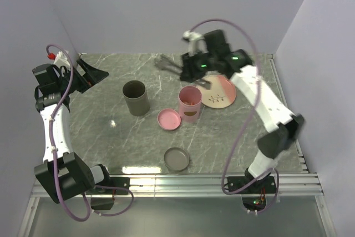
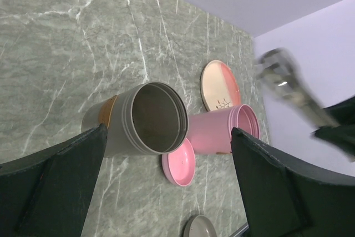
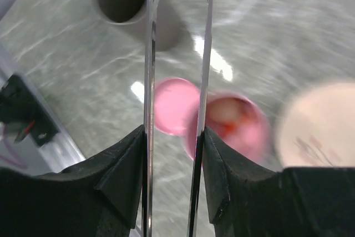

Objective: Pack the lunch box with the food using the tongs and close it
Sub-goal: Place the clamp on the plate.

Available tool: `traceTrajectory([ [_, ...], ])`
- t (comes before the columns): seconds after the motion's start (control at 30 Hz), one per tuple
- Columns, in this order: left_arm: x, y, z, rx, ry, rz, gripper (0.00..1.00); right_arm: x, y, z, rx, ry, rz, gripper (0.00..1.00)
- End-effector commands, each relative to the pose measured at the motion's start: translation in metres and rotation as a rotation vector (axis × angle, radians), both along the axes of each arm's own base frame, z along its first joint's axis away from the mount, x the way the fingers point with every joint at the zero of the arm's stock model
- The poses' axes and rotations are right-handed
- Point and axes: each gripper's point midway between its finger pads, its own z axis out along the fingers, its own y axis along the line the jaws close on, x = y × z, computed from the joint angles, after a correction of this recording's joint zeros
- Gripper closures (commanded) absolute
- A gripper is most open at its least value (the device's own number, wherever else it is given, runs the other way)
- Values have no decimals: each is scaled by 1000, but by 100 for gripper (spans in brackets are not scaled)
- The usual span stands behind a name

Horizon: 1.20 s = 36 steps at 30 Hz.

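Right wrist view: the right gripper [image 3: 173, 137] was recorded clamped on the tongs [image 3: 151, 54], both thin arms pinched between its pads. The lunch box [image 3: 247, 137] stood open just ahead of this pincer, slightly to its right, with blurred reddish food [image 3: 224, 112] inside. The pink lid [image 3: 169, 106] lay beneath the tong arms, just beside the box. The left gripper [image 2: 169, 137] was noted wide open and empty, well apart. Risks judged: the box rim could be clipped by the long tongs and the box tipped; the smooth metal could slip in the pads.
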Motion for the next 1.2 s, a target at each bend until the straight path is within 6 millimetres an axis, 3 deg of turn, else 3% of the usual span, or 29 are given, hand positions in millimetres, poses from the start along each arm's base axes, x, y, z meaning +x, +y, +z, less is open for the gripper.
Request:
traceTrajectory([
  [0.0, -6, -3, 19, 31, -78, -13, 1, 1, -69, 56, 67, -155, -127, 51],
  [0.07, -7, -4, 20, 26, -81, -17, 1, 4, -108, 42, 44, -131, -204, 51],
  [0.13, -7, -5, 22, 27, -85, -20, 1, 7, -135, 30, 26, -118, -257, 51],
  [0.17, -8, -4, 21, 29, -81, -21, 0, 9, -160, 17, -1, -107, -307, 51],
  [0.3, -9, -5, 23, 37, -89, -26, 1, 8, -204, -12, -54, -70, -379, 52],
  [0.4, -10, -5, 20, 36, -81, -24, 1, 9, -226, -36, -99, -31, -412, 51],
  [0.53, -11, -6, 16, 40, -77, -30, 1, 8, -236, -67, -141, 32, -416, 52],
  [0.83, -11, -6, 13, 50, -66, -39, 1, 29, -244, -122, -207, 100, -426, 52],
  [1.17, -9, -6, 8, 29, -59, -39, 1, 59, -245, -160, -230, 141, -418, 52],
])
